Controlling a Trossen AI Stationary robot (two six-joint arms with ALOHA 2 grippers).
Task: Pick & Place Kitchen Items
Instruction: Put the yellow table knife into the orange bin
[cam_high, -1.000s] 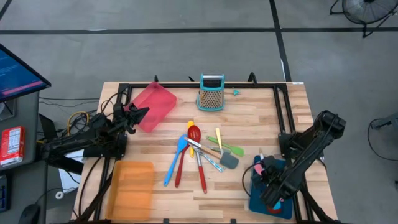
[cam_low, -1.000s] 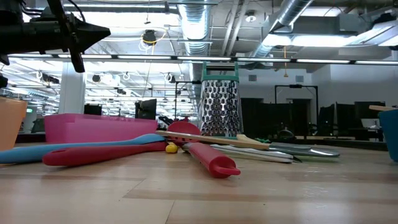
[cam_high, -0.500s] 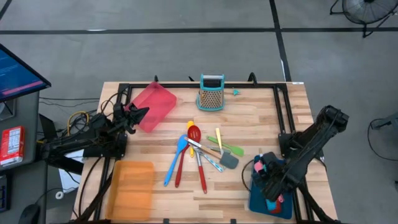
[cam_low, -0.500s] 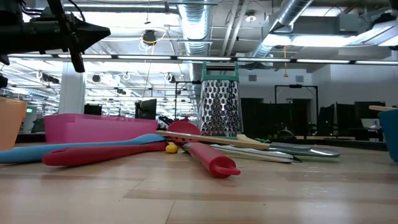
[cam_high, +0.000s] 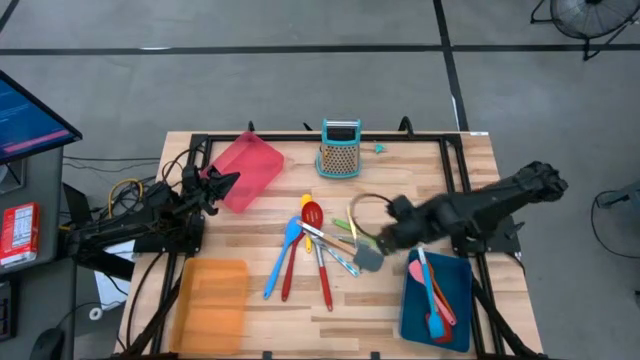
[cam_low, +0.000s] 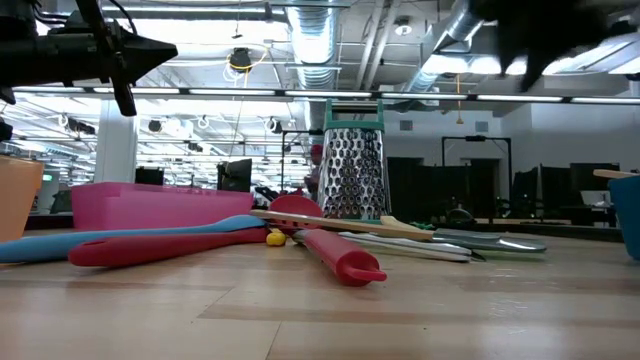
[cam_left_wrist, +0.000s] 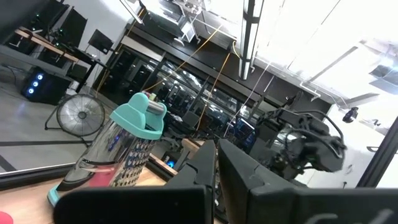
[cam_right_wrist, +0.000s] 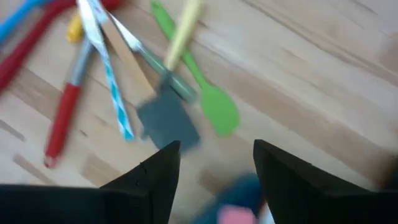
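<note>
Two arms are mine at this wooden table (cam_high: 250, 320). My right gripper (cam_high: 378, 240) reaches over the middle of the table, at the right edge of the utensil pile, its two fingers (cam_right_wrist: 155, 171) spread apart with nothing between them. Right below it lie the grey spatula (cam_right_wrist: 168, 121) and the green spatula (cam_right_wrist: 211, 106), side by side, with a yellow handle (cam_right_wrist: 185, 28) crossing the green one. Several more utensils fan out beside them: a red spoon (cam_high: 298, 250), a blue spoon (cam_high: 281, 257), a red-handled piece (cam_high: 324, 280) and silvery cutlery (cam_high: 335, 250). Just beside my right gripper, the blue tray (cam_high: 437, 305) at the table's front right corner holds a blue utensil and a pink one. My left gripper (cam_high: 228, 181) waits clenched tight, empty, above the near edge of the red tray (cam_high: 255, 160). An orange tray (cam_high: 212, 300) sits at the front left, and the box grater (cam_high: 340, 152) stands upright at the back.
</note>
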